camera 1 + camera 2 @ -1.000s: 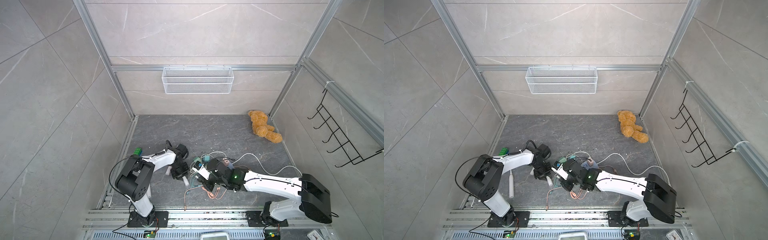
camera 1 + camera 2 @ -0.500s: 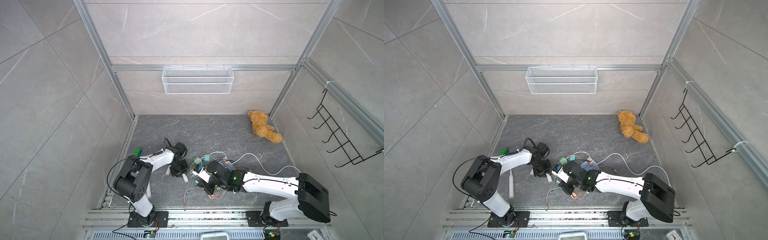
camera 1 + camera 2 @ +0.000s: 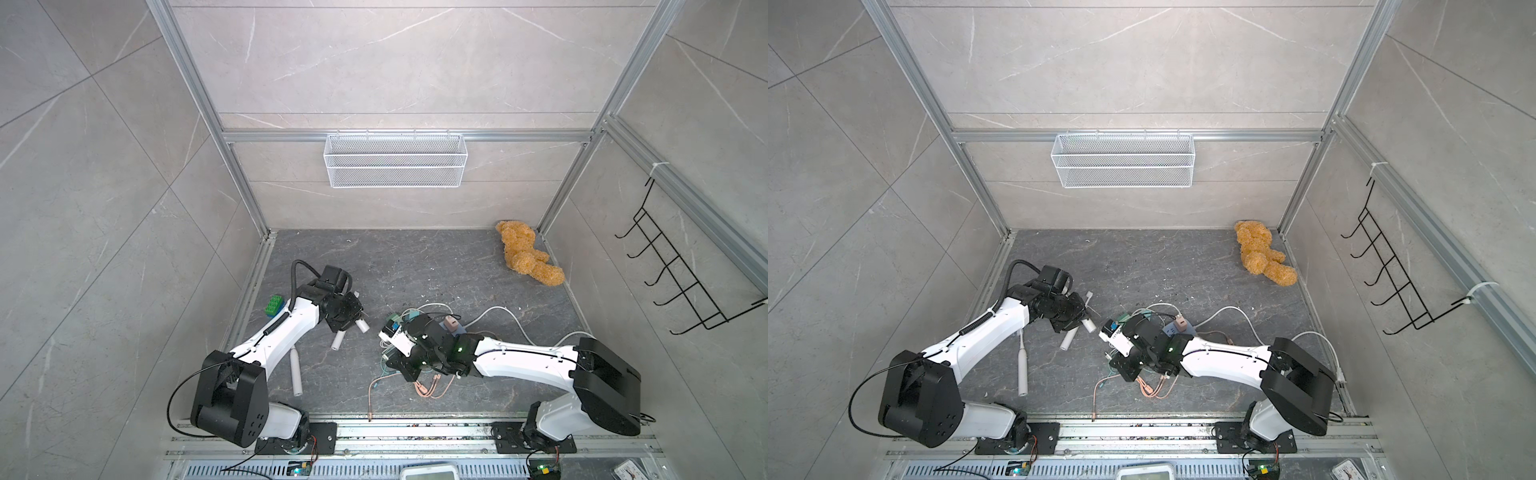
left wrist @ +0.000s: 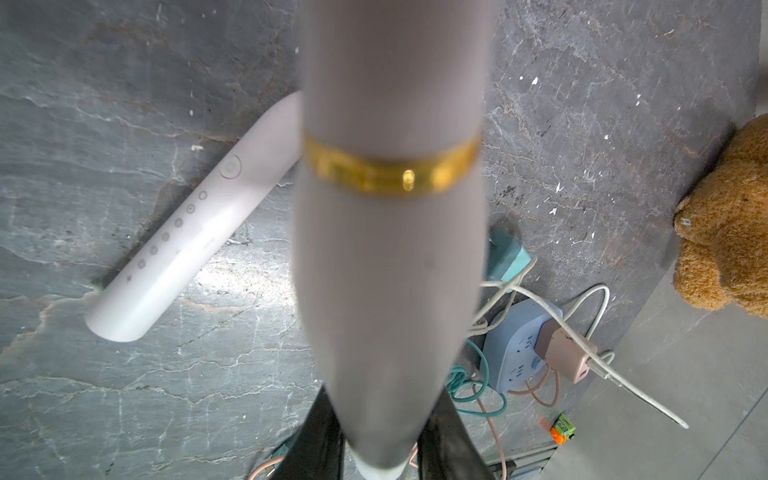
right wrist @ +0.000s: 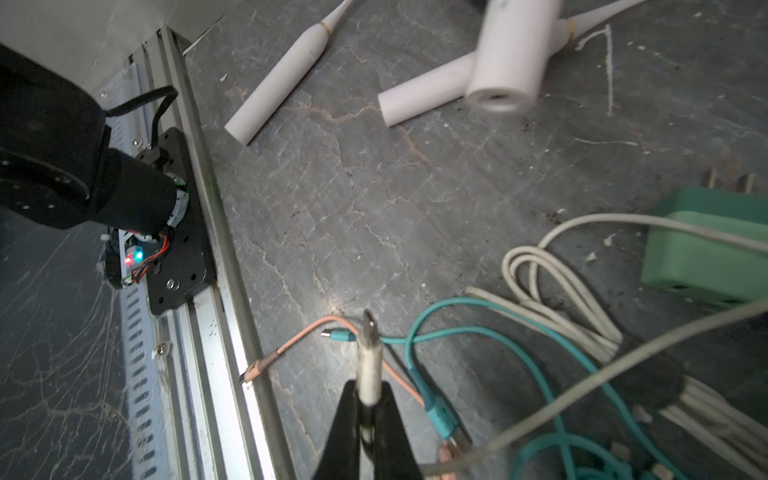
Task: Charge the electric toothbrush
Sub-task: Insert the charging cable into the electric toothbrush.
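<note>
My left gripper (image 4: pixel 382 409) is shut on the narrow neck of a white electric toothbrush (image 4: pixel 390 249) with a gold band. The toothbrush is held off the floor, and its thick base (image 3: pixel 363 326) points toward the right arm. That base shows a round charging hole (image 5: pixel 496 97) in the right wrist view. My right gripper (image 5: pixel 369 399) is shut on the white plug (image 5: pixel 370 357) of a charging cable, whose metal tip points outward, a short way from the base. A second toothbrush (image 3: pixel 337 340) and a third toothbrush (image 3: pixel 296 374) lie on the floor.
A blue power strip (image 4: pixel 519 349) with a pink charger (image 4: pixel 567 353) lies amid teal, pink and white cables (image 5: pixel 561 291). A green charger (image 5: pixel 706 249) lies beside them. A teddy bear (image 3: pixel 528 257) sits at the back right, a green brick (image 3: pixel 274 305) by the left wall.
The left gripper has drawn the held toothbrush slightly back and turned its base toward the right arm. The right gripper has shifted a little left with the plug.
</note>
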